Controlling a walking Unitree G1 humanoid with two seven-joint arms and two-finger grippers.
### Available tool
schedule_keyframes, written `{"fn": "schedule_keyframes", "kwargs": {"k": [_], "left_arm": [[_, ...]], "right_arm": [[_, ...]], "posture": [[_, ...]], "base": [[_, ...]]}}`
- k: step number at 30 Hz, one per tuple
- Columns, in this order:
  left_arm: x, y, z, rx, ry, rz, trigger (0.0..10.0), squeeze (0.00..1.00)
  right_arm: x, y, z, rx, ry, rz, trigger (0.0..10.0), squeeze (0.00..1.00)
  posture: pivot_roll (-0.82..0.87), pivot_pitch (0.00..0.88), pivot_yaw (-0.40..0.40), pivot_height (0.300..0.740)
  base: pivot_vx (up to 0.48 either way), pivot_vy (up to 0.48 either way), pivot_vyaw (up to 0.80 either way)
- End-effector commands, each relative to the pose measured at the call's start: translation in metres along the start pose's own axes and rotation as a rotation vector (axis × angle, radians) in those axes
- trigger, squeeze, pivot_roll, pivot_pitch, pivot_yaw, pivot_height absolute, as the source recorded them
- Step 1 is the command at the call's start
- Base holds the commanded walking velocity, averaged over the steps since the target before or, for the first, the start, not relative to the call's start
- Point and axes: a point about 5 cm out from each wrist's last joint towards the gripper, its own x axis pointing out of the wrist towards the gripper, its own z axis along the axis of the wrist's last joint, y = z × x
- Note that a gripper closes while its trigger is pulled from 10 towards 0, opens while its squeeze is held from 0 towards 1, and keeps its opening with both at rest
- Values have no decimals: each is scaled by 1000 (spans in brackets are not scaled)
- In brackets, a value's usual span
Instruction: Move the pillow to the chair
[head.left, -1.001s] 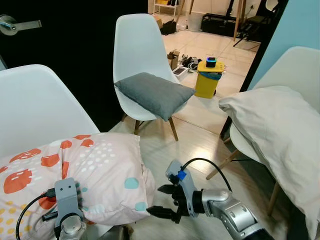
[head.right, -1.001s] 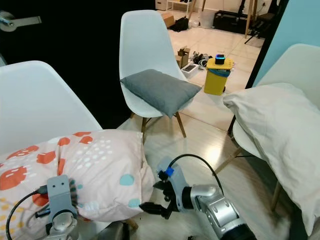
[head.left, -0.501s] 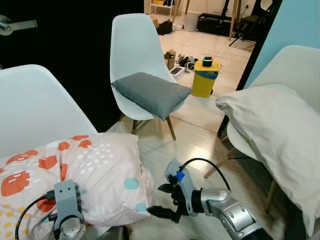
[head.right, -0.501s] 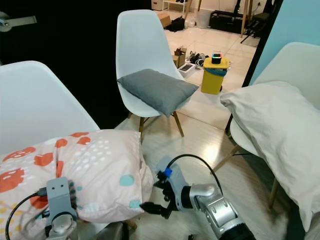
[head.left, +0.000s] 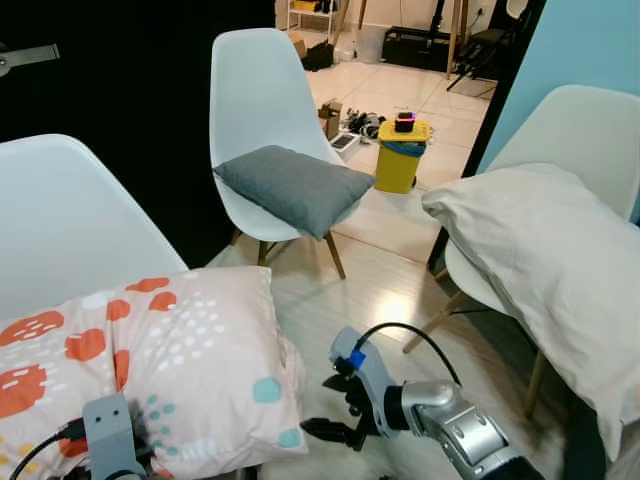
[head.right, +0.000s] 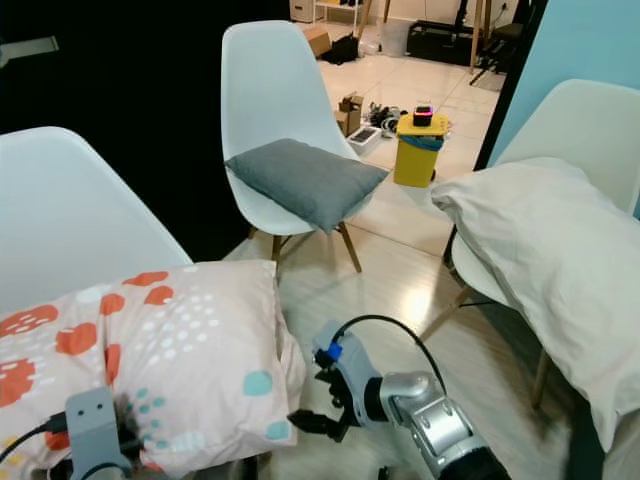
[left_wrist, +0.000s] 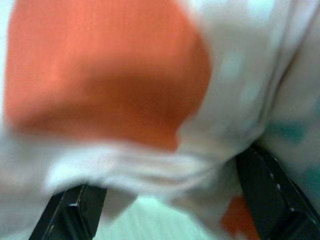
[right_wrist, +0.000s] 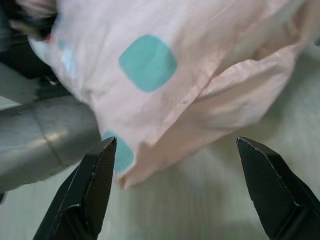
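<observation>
Since a second ago, the left gripper (left_wrist: 165, 200) has moved sideways along the patterned pillow (head.left: 170, 370), its fingers pinching the fabric. Just beside this pillow's corner, the right gripper (head.left: 335, 405) hovers with fingers spread. Behind the pillow stands a white chair (head.left: 60, 230).

A grey cushion (head.left: 293, 187) lies on the white seat (head.left: 262, 140) across the room. Behind it, a yellow bin (head.left: 398, 163) stands on the tiled floor (head.left: 440, 110), near scattered clutter (head.left: 345, 125). A door handle (head.left: 28, 57) shows against the dark door.
</observation>
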Motion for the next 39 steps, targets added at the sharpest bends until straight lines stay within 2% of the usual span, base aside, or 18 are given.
{"fn": "schedule_keyframes", "kwargs": {"k": [1, 4, 7, 9, 14, 16, 17, 18, 19, 22, 24, 25, 26, 27, 33, 34, 38, 39], "left_arm": [[-7, 2, -3, 9, 25, -14, 10000, 1000], [-33, 8, 1, 4, 26, -58, 10000, 1000], [-47, 10, 7, 2, 12, -86, 10000, 1000], [-64, 14, 20, 6, -45, -115, 10000, 1000], [-70, 19, 41, -7, -128, -95, 10000, 1000], [-76, 21, 78, -29, -287, -70, 10000, 1000], [-76, 21, 78, -29, -287, -70, 10000, 1000], [-81, 21, 107, -54, -430, -61, 10000, 1000], [-81, 21, 107, -54, -430, -61, 10000, 1000], [-94, 21, 145, -42, -664, -71, 10000, 1000], [-94, 19, 154, -36, -713, -77, 10000, 1000], [-94, 16, 161, -32, -733, -98, 10000, 337], [-94, 16, 161, -32, -733, -98, 10000, 337], [-91, 11, 166, -43, -730, -115, 10000, 0], [-70, -8, 173, -84, -664, -143, 10000, 0], [-61, -21, 174, -96, -625, -161, 10000, 0], [-58, -31, 174, -90, -614, -185, 10000, 0], [-57, -42, 172, -66, -610, -237, 10000, 0]], "right_arm": [[0, -3, 1, -7, -12, -24, 10000, 0], [0, -9, 3, -16, -15, -63, 10000, 0], [1, -11, 4, -18, -14, -72, 10000, 0], [1, -14, 5, -22, -10, -82, 10000, 0], [2, -16, 6, -21, -12, -86, 10000, 0], [3, -19, 12, -37, -32, -95, 10000, 0], [3, -19, 12, -37, -32, -95, 10000, 0], [1, -26, 20, -33, -75, -118, 10000, 0], [1, -26, 20, -33, -75, -118, 10000, 0], [-2, -36, 30, -27, -131, -177, 10000, 0], [-4, -39, 33, -8, -158, -194, 10000, 0], [-4, -41, 36, 5, -178, -203, 10000, 0], [-4, -41, 36, 5, -178, -203, 10000, 0], [-5, -43, 38, 16, -197, -213, 10000, 0], [-3, -44, 40, 25, -220, -225, 10000, 0], [-2, -44, 38, 28, -218, -229, 10000, 0], [-2, -45, 37, 33, -219, -237, 10000, 0], [-2, -46, 37, 42, -225, -247, 10000, 0]], "posture": [[116, 73, -19, 600], [152, 83, -29, 600], [163, 87, -32, 600], [175, 89, -37, 600], [190, 91, -44, 600], [206, 89, -56, 600], [206, 89, -56, 600], [208, 89, -60, 600], [208, 89, -60, 600], [209, 86, -60, 604], [211, 83, -62, 609], [209, 80, -60, 614], [209, 80, -60, 614], [208, 79, -58, 619], [202, 64, -51, 639], [196, 65, -44, 649], [193, 61, -39, 659], [193, 61, -39, 669]], "base": [[0, 0, 0], [0, 0, 0], [0, 0, 0], [0, 0, 0], [0, 0, 0], [0, 0, 0], [0, 0, 0], [0, 0, 0], [0, 0, 0], [0, 0, 0], [0, 0, 0], [0, 0, 0], [0, 0, 0], [0, 0, 0], [-160, 0, 0], [-480, 0, 0], [-480, 0, 0], [-330, 0, 0]]}}
